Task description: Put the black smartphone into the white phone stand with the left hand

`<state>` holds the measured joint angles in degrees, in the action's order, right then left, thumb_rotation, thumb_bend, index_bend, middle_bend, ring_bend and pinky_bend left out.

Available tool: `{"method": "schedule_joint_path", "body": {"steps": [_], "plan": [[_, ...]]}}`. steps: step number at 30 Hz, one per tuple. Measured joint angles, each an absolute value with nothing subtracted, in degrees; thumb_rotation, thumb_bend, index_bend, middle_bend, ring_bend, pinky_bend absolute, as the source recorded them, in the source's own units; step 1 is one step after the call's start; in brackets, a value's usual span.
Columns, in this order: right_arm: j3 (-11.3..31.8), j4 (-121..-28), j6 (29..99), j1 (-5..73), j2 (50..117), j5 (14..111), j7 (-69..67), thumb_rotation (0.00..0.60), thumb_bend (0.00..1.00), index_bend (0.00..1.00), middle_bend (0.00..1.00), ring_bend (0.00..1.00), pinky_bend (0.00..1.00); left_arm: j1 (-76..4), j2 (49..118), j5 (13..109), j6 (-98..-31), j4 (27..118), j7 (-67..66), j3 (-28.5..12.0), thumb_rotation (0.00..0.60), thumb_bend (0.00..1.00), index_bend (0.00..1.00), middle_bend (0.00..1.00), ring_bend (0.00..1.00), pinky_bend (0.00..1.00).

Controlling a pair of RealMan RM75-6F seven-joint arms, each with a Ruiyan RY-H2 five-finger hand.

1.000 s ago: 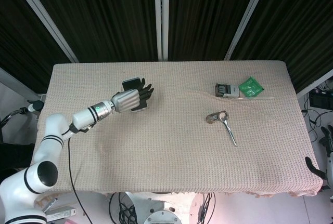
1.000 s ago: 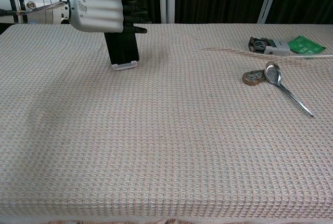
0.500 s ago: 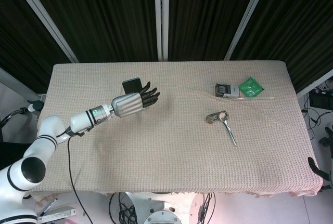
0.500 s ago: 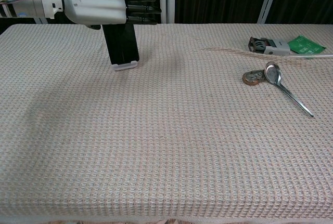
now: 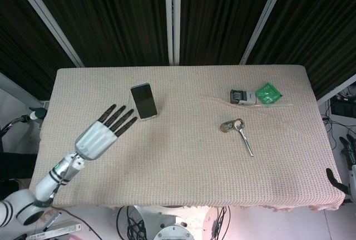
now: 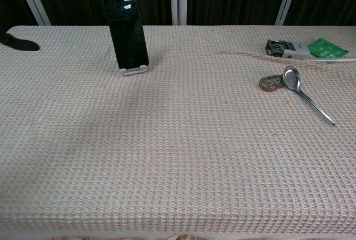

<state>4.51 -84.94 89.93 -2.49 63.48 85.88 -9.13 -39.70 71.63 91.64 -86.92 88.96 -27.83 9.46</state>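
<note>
The black smartphone [image 5: 143,101] [image 6: 127,31] stands upright, leaning back in the white phone stand [image 6: 135,70], whose lip shows under its lower edge. Nothing touches the phone. My left hand [image 5: 105,131] hovers over the table's front left, well short of the phone, with its dark fingers spread and nothing in it. In the chest view a dark fingertip [image 6: 19,43] shows at the left edge and a blurred white piece at the top left corner. My right hand [image 5: 350,153] is a sliver at the right edge of the head view, beyond the table; how its fingers lie is unclear.
On the right half of the table lie a metal spoon [image 5: 245,140] [image 6: 306,95] beside a small round metal piece [image 5: 227,125], a grey and white device [image 5: 242,96] [image 6: 286,49], and a green packet [image 5: 268,92] [image 6: 328,48].
My left hand has let go of the phone and drawn back to the table's front left, fingers spread. The phone stays upright in the stand.
</note>
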Motion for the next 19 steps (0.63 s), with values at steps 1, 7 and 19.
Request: {"method": "schedule_joint_path", "body": {"steps": [1,7,19], "plan": [[4.22,-84.67,89.8,-2.39,63.49,86.34,-9.05,0.6,0.42,0.0,0.0,0.0,0.0,-36.79,70.87,90.19,-88.53,90.58,-26.83,9.62,0.597,0.0,0.04,0.06,0.05,0.17],[2.77,-82.88,88.35,-1.46,63.85,88.4,-7.87,0.6,0.63,0.0,0.0,0.0,0.0,-20.29,67.03,80.55,-94.1,96.6,-16.29,12.35,0.259,0.0,0.04,0.05,0.05,0.17],[1.31,-86.61,85.88,1.67,62.24,92.86,-2.39,0.6,0.68,0.0,0.0,0.0,0.0,-11.93,66.21,82.76,-95.46,91.57,-10.16,12.3,0.187,0.0,0.04,0.03,0.05,0.17]]}}
